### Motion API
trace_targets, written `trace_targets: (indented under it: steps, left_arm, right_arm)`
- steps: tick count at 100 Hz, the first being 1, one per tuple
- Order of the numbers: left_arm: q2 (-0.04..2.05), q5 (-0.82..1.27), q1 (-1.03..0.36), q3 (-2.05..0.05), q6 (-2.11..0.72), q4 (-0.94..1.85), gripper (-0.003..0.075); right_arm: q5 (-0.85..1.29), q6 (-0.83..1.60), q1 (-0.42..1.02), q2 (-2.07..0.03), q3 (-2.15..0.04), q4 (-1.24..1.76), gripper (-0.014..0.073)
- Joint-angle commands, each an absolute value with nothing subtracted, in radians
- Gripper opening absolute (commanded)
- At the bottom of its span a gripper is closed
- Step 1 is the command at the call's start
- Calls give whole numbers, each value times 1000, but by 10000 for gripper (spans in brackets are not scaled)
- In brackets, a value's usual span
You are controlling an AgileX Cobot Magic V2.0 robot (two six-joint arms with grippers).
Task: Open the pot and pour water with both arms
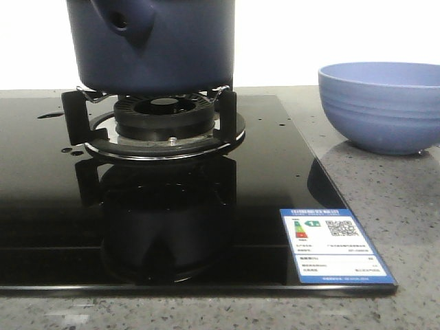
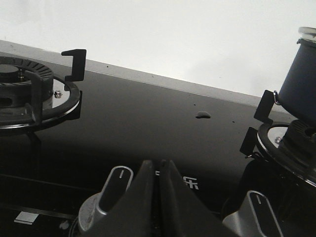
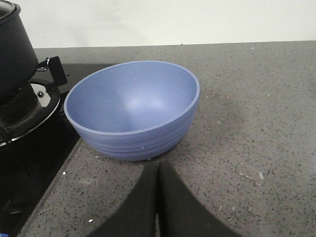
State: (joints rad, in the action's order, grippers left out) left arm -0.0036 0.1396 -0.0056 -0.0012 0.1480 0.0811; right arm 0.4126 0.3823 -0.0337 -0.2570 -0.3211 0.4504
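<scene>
- Pot point(image 1: 158, 45), dark blue, sits on the far burner point(image 1: 163, 124); lid rim glimpsed on top
- Bowl point(image 3: 132, 108) stands right of it, looks empty
- Left gripper point(image 2: 159, 170), right gripper point(image 3: 158, 173): jaws together, holding nothing
- Stage unclear: lid never lifted, or put back

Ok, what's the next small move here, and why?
Probably part the left fingers and swing them toward the pot. It sits on the burner, seemingly lidded, the bowl looks dry, and both the left and the right fingers are pressed shut, holding nothing.
</scene>
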Motion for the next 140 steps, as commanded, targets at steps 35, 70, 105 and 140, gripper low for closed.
trace_targets:
  steps: [35,70,105,140]
  left_arm:
    - [-33,68,-11,32,155,92,-20]
    - [-33,68,-11,32,155,92,-20]
    - [-31,68,-11,32,155,92,-20]
    - [-31,68,-11,32,155,92,-20]
  right_arm:
    - [14,78,-39,-262,-267,19,-63]
    - [-30,-22,-39,-31,-13,-63,-63]
    - [87,-31,-41,28,33,-35,-63]
    - [89,-31,-41,28,33,-39,-63]
